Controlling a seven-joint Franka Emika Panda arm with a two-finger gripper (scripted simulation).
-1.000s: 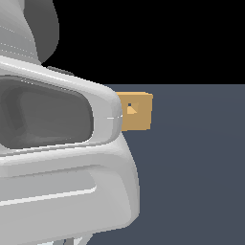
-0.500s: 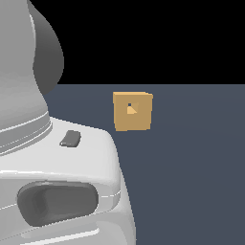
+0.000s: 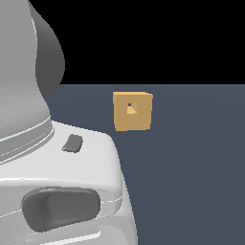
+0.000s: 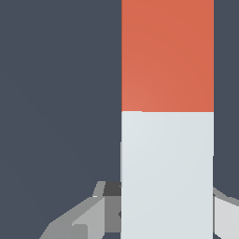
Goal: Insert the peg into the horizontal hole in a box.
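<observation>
The tan box stands on the dark floor in the exterior view, with its small dark hole and lighter bevel on the face turned to the camera. In the wrist view the peg fills the frame lengthwise, one half orange-red and the other white. My gripper straddles the white half. Its grey fingers lie tight against both long sides of the peg, so it is shut on it. Neither the peg nor the gripper shows in the exterior view, where the arm's body covers that area.
The arm's large white and grey links fill the exterior view's left and lower part, close to the camera. Dark blue-grey floor stretches around the box and to the exterior view's right.
The arm's near link has dropped and turned in the exterior view, uncovering the whole box. Over the last half second it has hardly moved.
</observation>
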